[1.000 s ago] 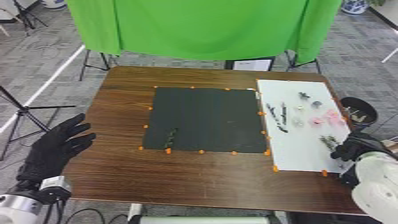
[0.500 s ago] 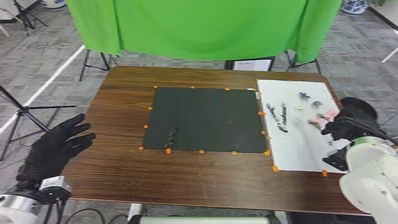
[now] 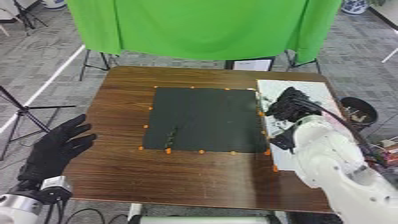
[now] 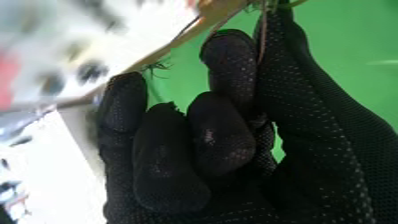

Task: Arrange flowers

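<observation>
Right wrist view: above the sheet (image 3: 284, 161), the right hand (image 4: 169, 160) pinches a stem (image 4: 264, 27) between fingers, so thin it may slip.

my black fingers (image 4: 209, 135) are showing pale dots; at their tips a thin stem (image 4: 263, 30) is looking brown. behind them the cloth (image 4: 355, 30) is glowing plain green, and beside them the sheet (image 4: 151, 30) is gleaming white.

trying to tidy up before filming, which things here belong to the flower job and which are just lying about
Likely the job's:
- sprig
- black mat
- white sheet
- thin stem in the right hand

Likely just about:
- green cloth
- tripod
</observation>
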Available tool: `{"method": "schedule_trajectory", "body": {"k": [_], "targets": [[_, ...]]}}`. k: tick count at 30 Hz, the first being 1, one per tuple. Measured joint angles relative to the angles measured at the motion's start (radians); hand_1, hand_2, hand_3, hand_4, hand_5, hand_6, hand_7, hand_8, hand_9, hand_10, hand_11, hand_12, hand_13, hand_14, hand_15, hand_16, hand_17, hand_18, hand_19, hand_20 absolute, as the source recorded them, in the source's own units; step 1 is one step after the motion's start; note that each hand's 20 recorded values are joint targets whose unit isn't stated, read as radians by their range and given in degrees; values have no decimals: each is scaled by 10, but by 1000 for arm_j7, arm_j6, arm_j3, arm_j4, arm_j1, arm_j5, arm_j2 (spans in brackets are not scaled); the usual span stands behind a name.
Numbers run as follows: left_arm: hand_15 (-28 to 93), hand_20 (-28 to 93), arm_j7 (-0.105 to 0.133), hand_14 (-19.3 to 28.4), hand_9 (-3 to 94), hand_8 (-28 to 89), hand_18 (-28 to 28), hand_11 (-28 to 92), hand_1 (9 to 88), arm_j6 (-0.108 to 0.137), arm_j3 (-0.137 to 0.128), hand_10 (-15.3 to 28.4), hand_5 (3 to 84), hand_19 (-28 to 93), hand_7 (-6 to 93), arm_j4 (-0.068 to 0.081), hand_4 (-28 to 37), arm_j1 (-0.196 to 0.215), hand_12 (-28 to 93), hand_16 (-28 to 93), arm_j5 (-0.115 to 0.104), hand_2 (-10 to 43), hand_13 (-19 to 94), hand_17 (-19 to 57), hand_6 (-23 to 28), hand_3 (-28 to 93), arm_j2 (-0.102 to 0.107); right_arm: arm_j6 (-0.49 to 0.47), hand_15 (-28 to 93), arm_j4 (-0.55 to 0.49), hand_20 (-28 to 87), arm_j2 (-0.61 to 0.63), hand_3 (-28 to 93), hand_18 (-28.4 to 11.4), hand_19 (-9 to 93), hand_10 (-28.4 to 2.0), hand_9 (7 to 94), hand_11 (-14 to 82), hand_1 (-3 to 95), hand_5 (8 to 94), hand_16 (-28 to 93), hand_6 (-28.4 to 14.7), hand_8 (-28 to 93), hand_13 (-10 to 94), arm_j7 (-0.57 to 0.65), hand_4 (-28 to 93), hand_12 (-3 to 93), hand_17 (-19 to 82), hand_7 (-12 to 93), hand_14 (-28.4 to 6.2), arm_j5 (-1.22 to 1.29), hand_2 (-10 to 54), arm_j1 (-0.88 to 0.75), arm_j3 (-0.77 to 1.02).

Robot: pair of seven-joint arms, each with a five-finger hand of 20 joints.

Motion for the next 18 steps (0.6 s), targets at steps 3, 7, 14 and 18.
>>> {"method": "schedule_trajectory", "body": {"k": [3,7,14,18], "targets": [[454,93,-1,177,268,-98,223,235,225,0,4,131,313,407,178,1,-283,-4,178,-37,0,-41,204,-95,53,714,0,-10,879,49,385,-71,870,-200,826,-63,877,686,383,778,387,7,253,828,-2,-148,548,342,532,-79,-17,-95,45,-61],[455,93,-3,177,269,-98,223,235,225,0,10,131,313,408,178,3,-283,-9,177,-37,0,-41,204,-95,53,715,1,-33,879,100,378,-152,869,-200,830,-62,878,683,383,780,387,7,256,828,-6,-149,549,343,529,-78,-74,-95,73,-127],[455,93,-6,177,269,-98,223,236,224,-2,18,131,313,407,177,7,-283,-17,177,-37,0,-41,204,-95,53,715,3,-57,877,165,371,-267,866,-200,834,-61,878,679,385,781,387,9,256,830,-15,-154,548,344,525,-77,-75,-95,89,-189],[454,93,-7,177,269,-97,223,235,224,-2,27,131,312,408,178,11,-283,-23,177,-38,0,-41,204,-95,52,716,8,-55,872,199,367,-311,863,-201,839,-59,887,673,385,785,382,11,248,838,-16,-153,540,352,521,-74,-81,-95,101,-223]]}}
